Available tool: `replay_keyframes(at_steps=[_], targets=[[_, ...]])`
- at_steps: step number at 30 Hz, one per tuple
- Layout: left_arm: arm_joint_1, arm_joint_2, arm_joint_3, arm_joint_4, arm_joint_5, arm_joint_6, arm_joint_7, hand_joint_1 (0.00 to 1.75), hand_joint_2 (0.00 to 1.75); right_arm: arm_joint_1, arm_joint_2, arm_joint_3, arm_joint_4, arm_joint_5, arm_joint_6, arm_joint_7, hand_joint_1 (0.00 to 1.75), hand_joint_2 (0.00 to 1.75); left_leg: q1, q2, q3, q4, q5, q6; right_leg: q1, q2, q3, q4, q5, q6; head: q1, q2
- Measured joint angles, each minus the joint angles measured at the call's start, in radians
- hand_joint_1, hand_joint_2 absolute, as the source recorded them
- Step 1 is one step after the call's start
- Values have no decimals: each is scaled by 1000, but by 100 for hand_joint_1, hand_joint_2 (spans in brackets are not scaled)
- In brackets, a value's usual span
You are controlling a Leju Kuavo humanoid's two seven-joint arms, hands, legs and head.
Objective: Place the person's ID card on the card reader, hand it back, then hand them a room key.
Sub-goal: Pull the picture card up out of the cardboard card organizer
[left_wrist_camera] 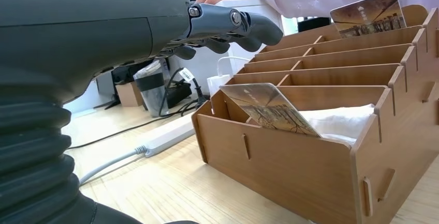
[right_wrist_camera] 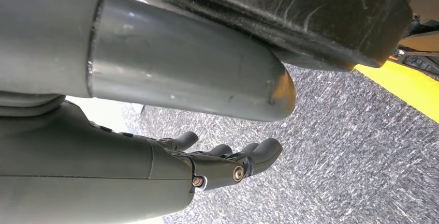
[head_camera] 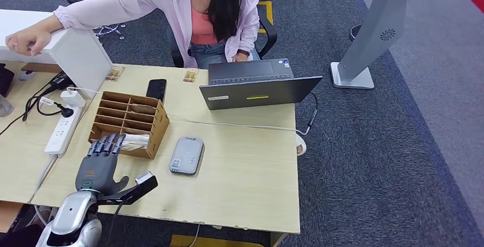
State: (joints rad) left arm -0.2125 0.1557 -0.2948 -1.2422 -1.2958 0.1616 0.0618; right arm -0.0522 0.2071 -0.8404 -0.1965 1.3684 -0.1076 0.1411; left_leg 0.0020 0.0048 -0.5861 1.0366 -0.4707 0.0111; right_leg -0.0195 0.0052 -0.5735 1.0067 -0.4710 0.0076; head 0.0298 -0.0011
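Observation:
My left hand (head_camera: 100, 164) lies open over the table's near left part, fingers (head_camera: 107, 144) stretched to the near left corner of the wooden slotted organizer (head_camera: 128, 122), holding nothing. In the left wrist view the hand (left_wrist_camera: 155, 22) hovers beside the organizer (left_wrist_camera: 310, 167). One picture-printed key card (left_wrist_camera: 269, 109) leans in the nearest slot beside white wrapping (left_wrist_camera: 341, 122), and a second card (left_wrist_camera: 368, 14) stands in a far slot. The grey card reader (head_camera: 186, 155) lies flat to the organizer's right. My right hand (right_wrist_camera: 207, 164) hangs empty above carpet, fingers apart.
A person (head_camera: 200, 13) sits behind the table at an open laptop (head_camera: 257, 87), one hand on a white box (head_camera: 74, 47). A black phone (head_camera: 156, 89) lies behind the organizer. A power strip (head_camera: 63, 130) and cables lie at the left. A white cable (head_camera: 240, 125) crosses the table.

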Motion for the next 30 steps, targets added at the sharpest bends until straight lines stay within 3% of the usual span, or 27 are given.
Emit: replay_keyframes(at_steps=[30], targets=[[-72, -56, 40, 64, -34, 58, 9, 0, 175, -1, 0, 6, 0, 36, 18, 0, 0, 0, 0, 0, 0, 0, 0, 0, 0, 0, 0, 0, 0, 0, 0, 0]])
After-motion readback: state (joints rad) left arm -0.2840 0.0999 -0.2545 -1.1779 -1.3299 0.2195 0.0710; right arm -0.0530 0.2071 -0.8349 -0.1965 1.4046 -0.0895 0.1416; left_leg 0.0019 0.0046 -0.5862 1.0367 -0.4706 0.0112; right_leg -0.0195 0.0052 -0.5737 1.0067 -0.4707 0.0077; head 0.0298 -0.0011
